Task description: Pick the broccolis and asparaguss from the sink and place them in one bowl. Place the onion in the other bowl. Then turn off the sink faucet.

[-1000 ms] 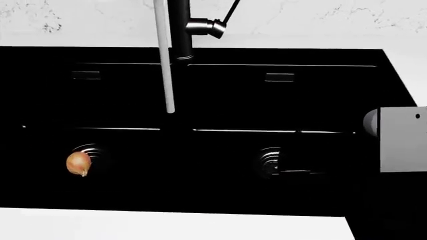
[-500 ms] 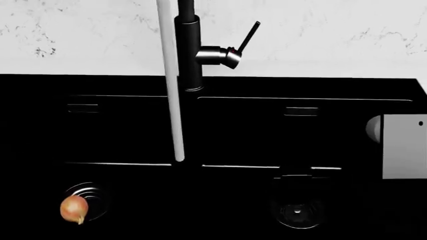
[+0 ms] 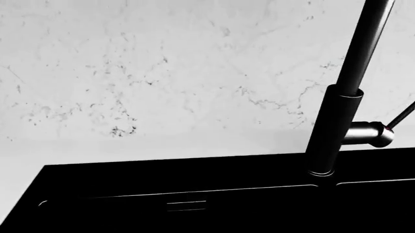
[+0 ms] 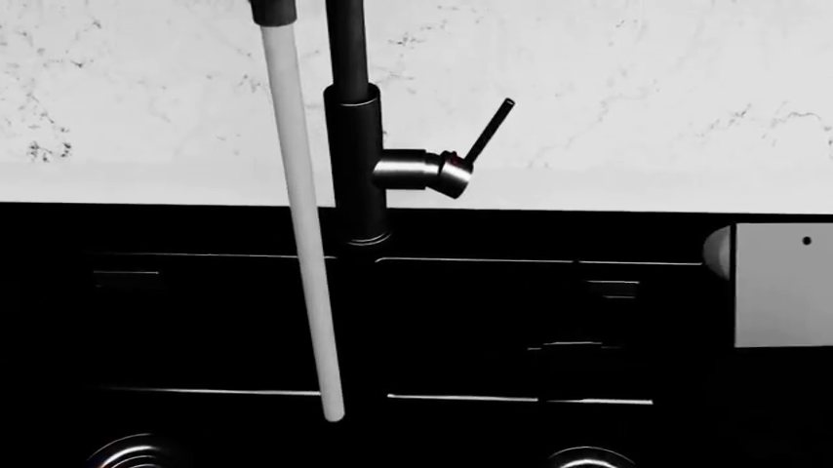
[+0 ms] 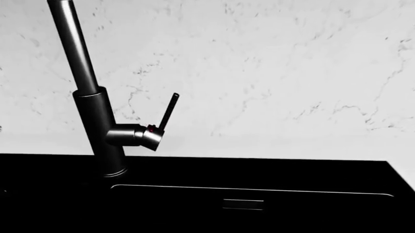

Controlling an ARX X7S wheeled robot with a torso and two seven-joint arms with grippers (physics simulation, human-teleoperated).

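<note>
You're facing the wide black rectangular double-basin sink (image 4: 195, 322), set under a white marble-veined backsplash (image 4: 651, 88). The tall black cylindrical faucet (image 4: 355, 156) stands at the sink's back edge, between the basins. A pale straight water stream (image 4: 306, 263) runs down just left of it. Its thin black lever (image 4: 490, 129) tilts up-right off the steel-grey side joint (image 4: 419, 171). Grey block of the right arm (image 4: 781, 283) shows at the right edge. Both grippers out of view, so can't tell open or closed.

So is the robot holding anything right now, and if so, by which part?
It cannot be told. Neither end effector shows in any view; only a grey part of the right arm appears beside the sink, touching nothing visible.
</note>
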